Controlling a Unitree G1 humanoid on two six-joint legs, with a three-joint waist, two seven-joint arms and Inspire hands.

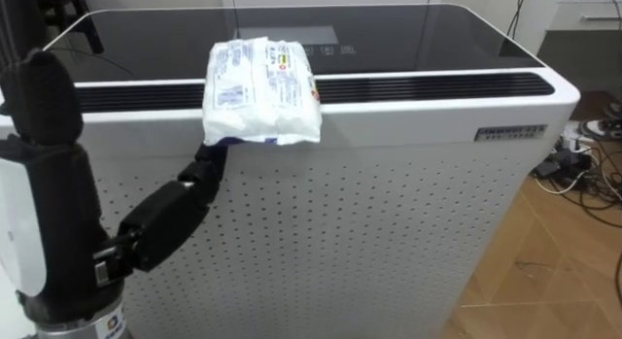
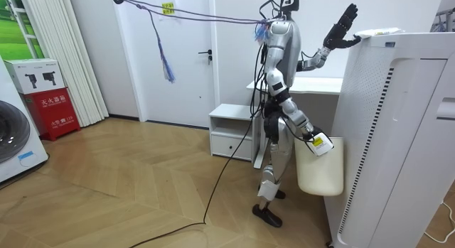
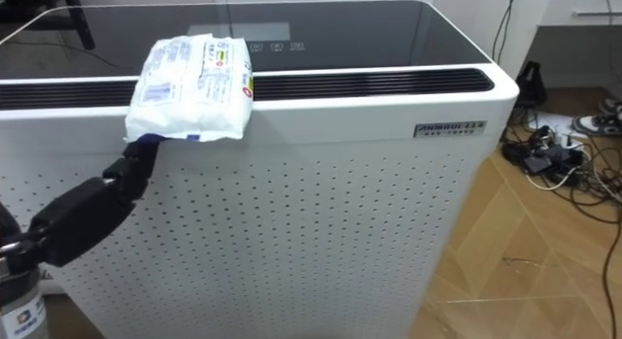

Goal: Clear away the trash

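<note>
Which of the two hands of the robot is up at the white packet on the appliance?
The left hand, reaching up to the packet; the right hand hangs low, holding a white bin.

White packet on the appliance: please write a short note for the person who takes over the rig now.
Left robot hand: open, raised to the near edge of the white packet; no grip yet.
Right robot hand: low at the robot's side, holding the white bin.
The packet lies on the front edge of the white appliance, overhanging slightly.
Done: approach.
Left: grasp the packet, drop it in the bin.
</note>
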